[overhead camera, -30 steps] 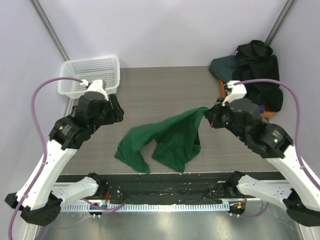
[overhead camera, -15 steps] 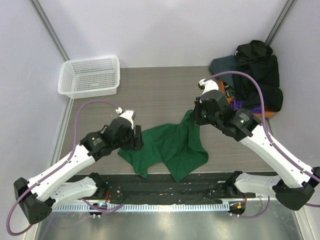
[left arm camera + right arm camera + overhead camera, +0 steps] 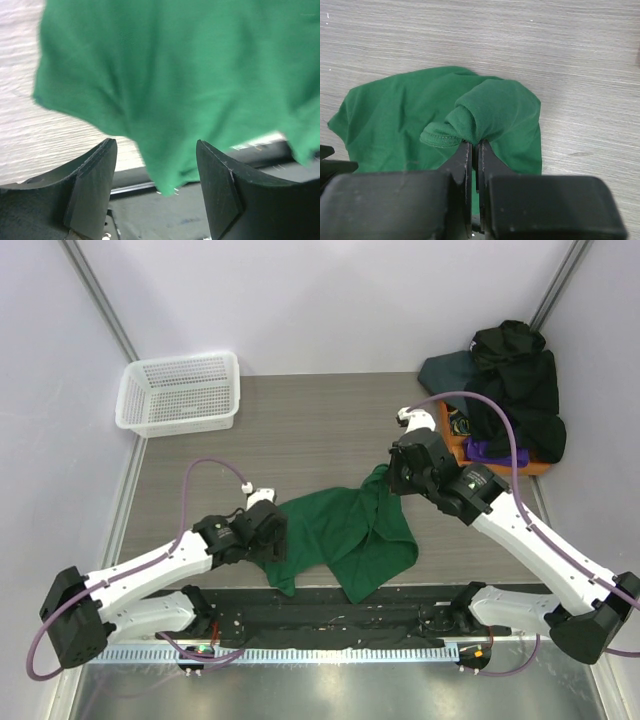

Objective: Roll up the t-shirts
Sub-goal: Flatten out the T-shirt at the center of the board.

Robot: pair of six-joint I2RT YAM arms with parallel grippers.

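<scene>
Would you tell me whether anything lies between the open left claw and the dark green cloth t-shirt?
Nothing visible does. The left claw is open at the left edge of the dark green cloth t-shirt, with only cloth ahead of it; the right claw pinches a far fold.

Grey wood-grain table (image 3: 320,415), green t-shirt (image 3: 340,530), white mesh basket (image 3: 180,392), orange tray (image 3: 452,443)

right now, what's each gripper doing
Left gripper: open, gripping nothing.
Right gripper: closed on a fold of the green t-shirt.
</scene>
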